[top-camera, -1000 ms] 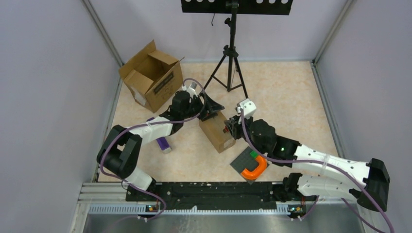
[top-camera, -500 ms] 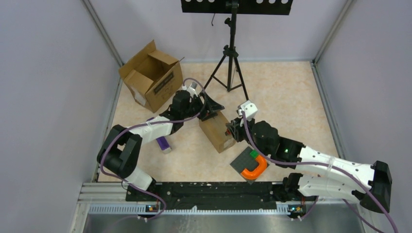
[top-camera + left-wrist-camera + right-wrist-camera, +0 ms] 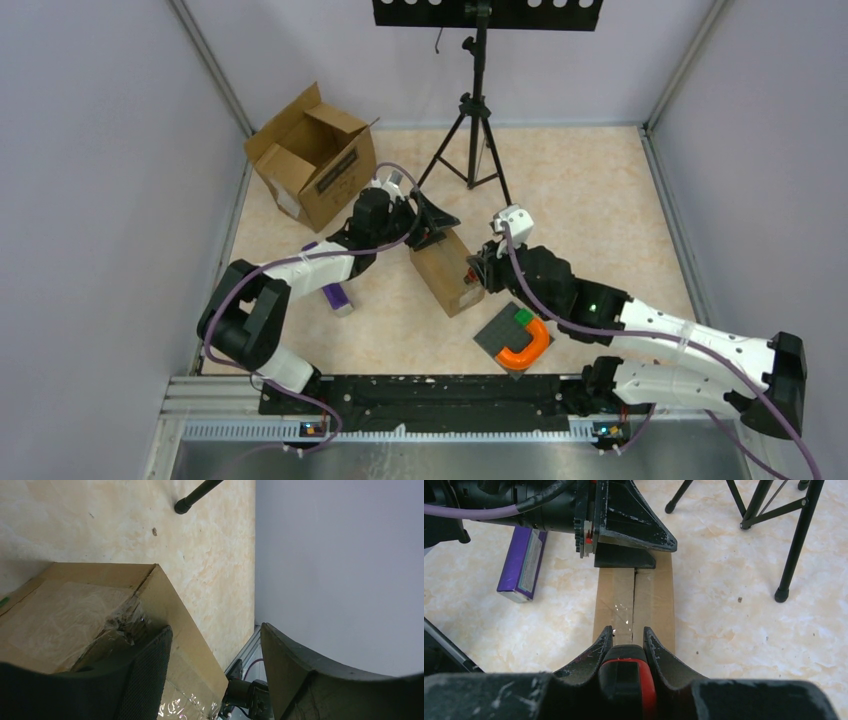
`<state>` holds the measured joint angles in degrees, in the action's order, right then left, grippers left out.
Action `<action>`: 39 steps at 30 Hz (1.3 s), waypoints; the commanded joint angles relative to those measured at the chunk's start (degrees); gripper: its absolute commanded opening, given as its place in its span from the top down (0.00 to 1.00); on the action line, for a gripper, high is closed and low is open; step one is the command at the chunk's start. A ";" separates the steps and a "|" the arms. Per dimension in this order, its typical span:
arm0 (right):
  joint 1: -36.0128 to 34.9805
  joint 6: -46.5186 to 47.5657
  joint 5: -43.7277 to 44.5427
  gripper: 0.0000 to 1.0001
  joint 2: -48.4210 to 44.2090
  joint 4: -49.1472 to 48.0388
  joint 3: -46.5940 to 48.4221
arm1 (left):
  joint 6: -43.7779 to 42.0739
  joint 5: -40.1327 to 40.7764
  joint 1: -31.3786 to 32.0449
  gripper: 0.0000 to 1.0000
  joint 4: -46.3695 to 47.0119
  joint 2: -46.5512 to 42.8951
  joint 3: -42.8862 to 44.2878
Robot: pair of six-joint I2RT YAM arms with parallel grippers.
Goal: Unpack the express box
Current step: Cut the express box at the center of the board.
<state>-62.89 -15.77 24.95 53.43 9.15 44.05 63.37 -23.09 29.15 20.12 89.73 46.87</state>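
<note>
Nearest, the right pincer (image 3: pixel 626 635) is clamping a red-and-black tool (image 3: pixel 626 672) tight between its two fingers. The tool is looking like a cutter, though no blade is showing. Just behind this pincer, toward its own base, a grey plate (image 3: pixel 493 338) is lying with an orange U-shaped piece (image 3: pixel 522 356) on it, and whether these came out of a box cannot be told. Directly ahead of the right pincer's tips the small sealed box (image 3: pixel 447 272) is lying on the table (image 3: pixel 590 190), its taped seam (image 3: pixel 634 597) running straight away from the tool toward the left pincer (image 3: pixel 432 228). That pincer is standing wide apart at the far end of the box and gripping nothing: one finger (image 3: pixel 150 670) is resting against the box's top corner, seemingly steadying it, while the other is hanging clear of the cardboard. Both flaps are lying flat and shut under glossy tape. A dark line is showing along the seam, but whether the tape is slit there cannot be told. To the outer side of the left pincer a purple pack (image 3: pixel 337 297) is lying flat. Farther beyond, an open carton (image 3: pixel 310 160) is sitting with its flaps spread, and a tripod (image 3: pixel 472 108) is standing past both pincers. By the look of it the task is sitting at its opening step: the tool is in hand and lined up, and cutting the tape is under way, while spreading the flaps and lifting out the contents are both waiting to be done.
</note>
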 commanded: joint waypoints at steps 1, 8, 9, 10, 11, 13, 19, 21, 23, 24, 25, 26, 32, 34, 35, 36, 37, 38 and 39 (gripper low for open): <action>-2.06 -5.54 -7.05 1.00 -2.22 17.50 1.00 | -6.68 14.83 -3.41 0.28 -17.57 5.62 -4.73; -2.12 -5.70 -6.18 1.00 -5.48 20.86 2.65 | -7.01 14.70 -3.41 0.28 -17.80 5.76 -4.31; -2.14 -5.78 -6.05 1.00 -5.73 21.31 2.76 | -7.15 14.74 -3.45 0.28 -17.97 5.66 -4.21; -2.15 -5.81 -5.95 1.00 -6.03 21.70 2.87 | -7.20 14.87 -3.40 0.28 -18.07 5.57 -4.13; -2.15 -5.97 -5.77 1.00 -6.49 22.13 3.00 | -7.33 14.87 -3.42 0.28 -18.24 5.54 -4.03; -2.10 -6.28 -5.72 1.00 -7.34 22.39 2.90 | -7.47 15.03 -3.40 0.28 -18.38 5.52 -3.96; -2.11 -7.81 -6.52 1.00 -9.08 23.52 2.24 | -7.54 15.65 -3.40 0.28 -18.48 5.90 -4.52; -2.11 -8.81 -5.89 1.00 -9.33 24.49 2.18 | -7.65 15.97 -3.47 0.28 -18.41 6.01 -4.86; -2.15 -10.24 -5.23 1.00 -9.06 25.77 2.30 | -7.65 16.43 -3.41 0.28 -18.38 6.09 -5.19; -2.14 -10.99 -5.10 1.00 -8.80 26.31 2.46 | -7.65 16.56 -3.46 0.28 -18.22 6.12 -5.41; -2.11 -11.90 -5.08 1.00 -8.44 27.05 2.75 | -7.65 16.91 -3.34 0.28 -18.23 6.17 -5.58; -2.09 -12.78 -5.24 1.00 -8.00 27.81 3.17 | -7.65 17.16 -3.32 0.28 -18.20 6.22 -5.73; -2.12 -17.10 -4.51 1.00 -4.92 31.25 4.72 | -10.57 16.51 -3.52 0.28 -17.46 5.28 -3.86; -2.09 -16.96 -3.54 1.00 -5.00 28.04 3.58 | -12.89 16.08 -3.64 0.27 -21.50 4.19 1.13; -2.07 -16.61 -2.73 1.00 -4.89 26.33 3.44 | -14.02 16.33 -3.70 0.27 -23.48 3.58 3.30; -2.09 -15.79 -1.80 1.00 -4.80 24.46 3.29 | -15.04 16.47 -3.77 0.27 -24.37 2.53 5.41; -2.11 -14.74 -0.86 1.00 -4.61 22.63 3.17 | -16.13 16.19 -3.94 0.26 -25.25 1.72 7.62; -2.11 -13.61 0.00 1.00 -4.16 20.50 3.07 | -17.04 15.64 -4.07 0.26 -26.96 1.00 9.92; -2.02 -12.26 0.59 1.00 -3.53 18.41 3.10 | -17.95 14.69 -4.09 0.26 -28.27 0.72 12.37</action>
<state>-63.48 -30.46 27.09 48.47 26.46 47.66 54.61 -16.08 27.44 8.32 89.97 53.60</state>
